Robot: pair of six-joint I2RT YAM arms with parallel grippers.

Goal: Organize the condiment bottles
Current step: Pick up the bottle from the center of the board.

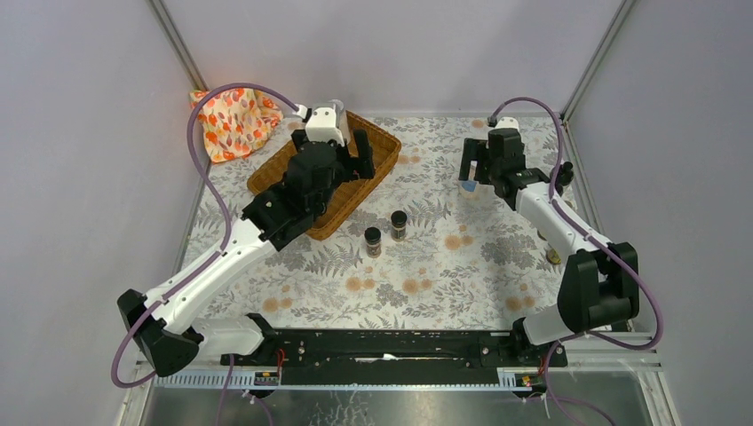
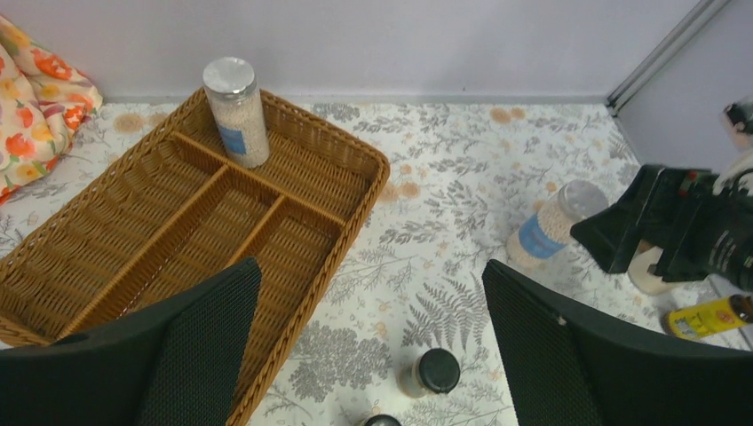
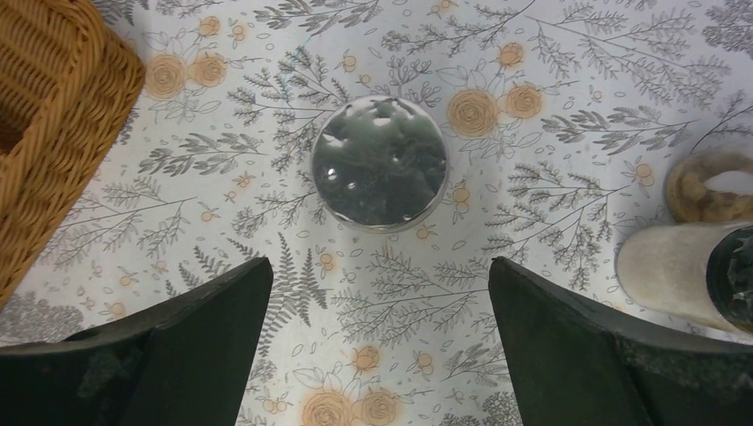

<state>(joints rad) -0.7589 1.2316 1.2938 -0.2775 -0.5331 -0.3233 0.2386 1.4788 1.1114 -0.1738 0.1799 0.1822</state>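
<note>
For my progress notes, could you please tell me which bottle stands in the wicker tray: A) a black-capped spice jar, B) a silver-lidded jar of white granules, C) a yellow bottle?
B: the left wrist view shows the silver-lidded jar upright in the far compartment of the wicker tray.

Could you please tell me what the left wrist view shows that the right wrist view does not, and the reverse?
Only the left wrist: a silver-lidded jar standing in the far compartment of the wicker tray, the orange cloth, a black-capped jar near the tray and a yellow bottle. Only the right wrist: a brown-filled jar seen from above. Both: a corner of that tray, the floral tablecloth, and apparently the same second lidded jar standing on it.
</note>
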